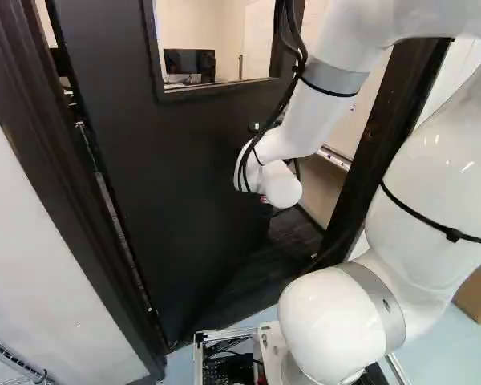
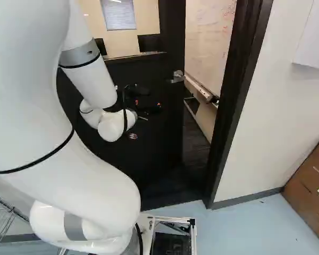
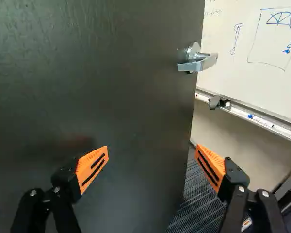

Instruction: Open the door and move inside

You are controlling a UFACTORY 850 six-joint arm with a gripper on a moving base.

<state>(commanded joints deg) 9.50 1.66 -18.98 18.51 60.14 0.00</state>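
- Ahead of the black two-fingered gripper with orange pads [image 3: 152, 149], the flat black door [image 3: 111, 97] was seen partly open, its silver lever handle [image 3: 198, 63] ungrasped near the free edge.
- The fingers were spread wide, with nothing gripped.
- The opening step was judged to be in hand (the latch, happily, was clear of the dark wooden doorway frame [image 2: 238, 95]).
- Next, a push on the door's face was called for, with the base driven in behind.

Pale blue floor [image 2: 250, 228], a brown cardboard box [image 2: 310, 183] on it
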